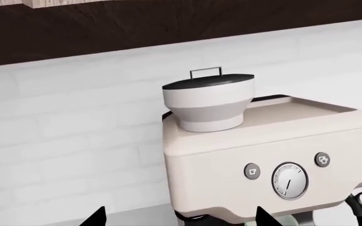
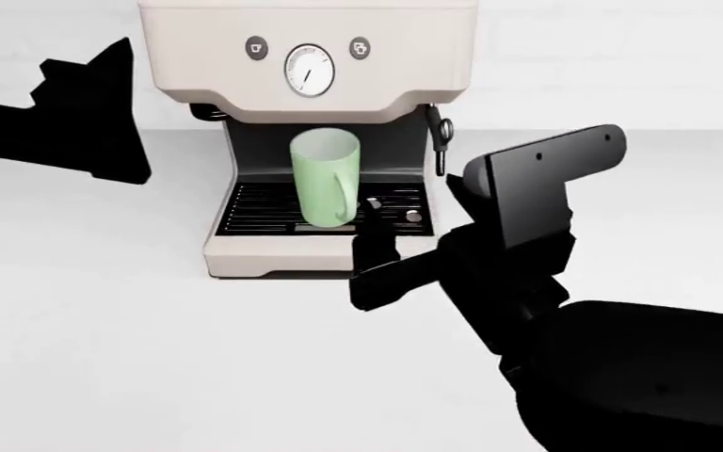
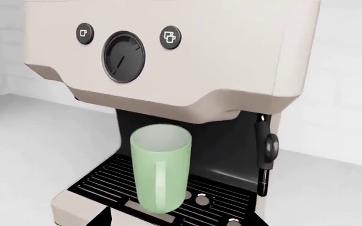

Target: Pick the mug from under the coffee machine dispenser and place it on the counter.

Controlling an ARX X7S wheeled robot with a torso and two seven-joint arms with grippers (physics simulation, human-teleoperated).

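The pale-green mug (image 2: 325,179) stands upright on the black drip grate (image 2: 261,212) in the recess of the cream coffee machine (image 2: 211,56), handle toward me. In the right wrist view the mug (image 3: 160,172) is close ahead, under the dispenser overhang. My right gripper (image 2: 369,264) is open and empty, just in front of the grate and to the right of the mug, not touching it. My left gripper (image 2: 86,113) is open and empty, raised left of the machine; its two fingertips (image 1: 96,219) show far apart. The white counter (image 2: 110,358) spreads in front.
A steam wand (image 2: 437,141) hangs on the machine's right side, near my right gripper. A grey bean hopper (image 1: 209,101) sits on top of the machine. A white brick wall (image 1: 55,132) and dark cabinet underside (image 1: 105,33) are behind.
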